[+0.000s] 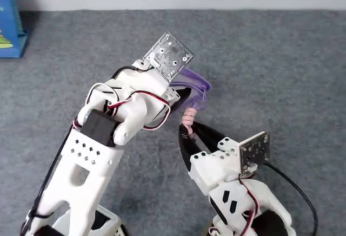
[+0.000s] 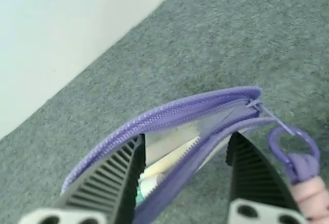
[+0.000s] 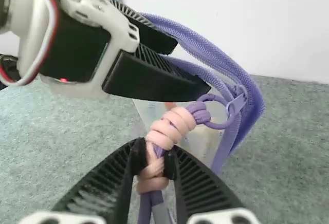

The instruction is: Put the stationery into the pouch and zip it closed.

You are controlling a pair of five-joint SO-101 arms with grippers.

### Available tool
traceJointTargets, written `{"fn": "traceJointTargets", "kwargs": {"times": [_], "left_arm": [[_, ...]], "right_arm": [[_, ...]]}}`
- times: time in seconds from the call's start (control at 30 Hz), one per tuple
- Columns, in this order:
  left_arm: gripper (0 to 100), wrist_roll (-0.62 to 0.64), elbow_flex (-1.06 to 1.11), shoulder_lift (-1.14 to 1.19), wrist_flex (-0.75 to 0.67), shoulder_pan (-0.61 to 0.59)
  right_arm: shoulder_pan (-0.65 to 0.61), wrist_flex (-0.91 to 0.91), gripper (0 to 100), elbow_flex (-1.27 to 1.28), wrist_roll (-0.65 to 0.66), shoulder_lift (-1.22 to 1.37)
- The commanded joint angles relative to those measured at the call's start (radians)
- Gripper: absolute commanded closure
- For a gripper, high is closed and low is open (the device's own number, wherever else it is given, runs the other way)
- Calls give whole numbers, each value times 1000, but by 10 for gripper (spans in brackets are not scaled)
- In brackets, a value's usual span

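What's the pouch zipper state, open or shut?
Open: the pouch mouth gapes, stationery visible inside. Left pincer holds its rim; right pincer grips the pull cord.

pouch (image 2: 169,113): purple, zip open | stationery (image 2: 154,175): inside pouch | pull cord (image 3: 167,131): pink braid

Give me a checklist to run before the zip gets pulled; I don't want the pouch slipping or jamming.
1. Hold of the left end effector on the pouch: ok, one wall sits between its fingers.
2. Hold of the right end effector on the pink cord: ok, shut on it.
3. Cord joined to the zip's ring: ok.
4. The stationery inside the pouch: ok for what shows.
5. Zip closed: not ok, the mouth is open.
6. Zip teeth free of anything poking out: cannot tell.
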Motion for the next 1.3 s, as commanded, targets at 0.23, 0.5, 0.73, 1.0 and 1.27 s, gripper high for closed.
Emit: {"fn": "traceJointTargets", "kwargs": {"times": [0.23,0.5,0.73,1.0,1.27], "left_arm": [[761,-61,-7,44,117,-133],[759,-120,1,-80,285,-209],[759,-153,76,-338,356,-344],[759,-195,364,-646,219,-554],[760,-190,469,-781,198,-597]], "right_arm": [[-10,-202,991,-176,-3,-2],[-10,-447,991,-183,-8,113],[-15,-538,991,-325,-8,318],[-16,-532,991,-516,-8,510],[-16,-452,991,-548,-8,544]]}}
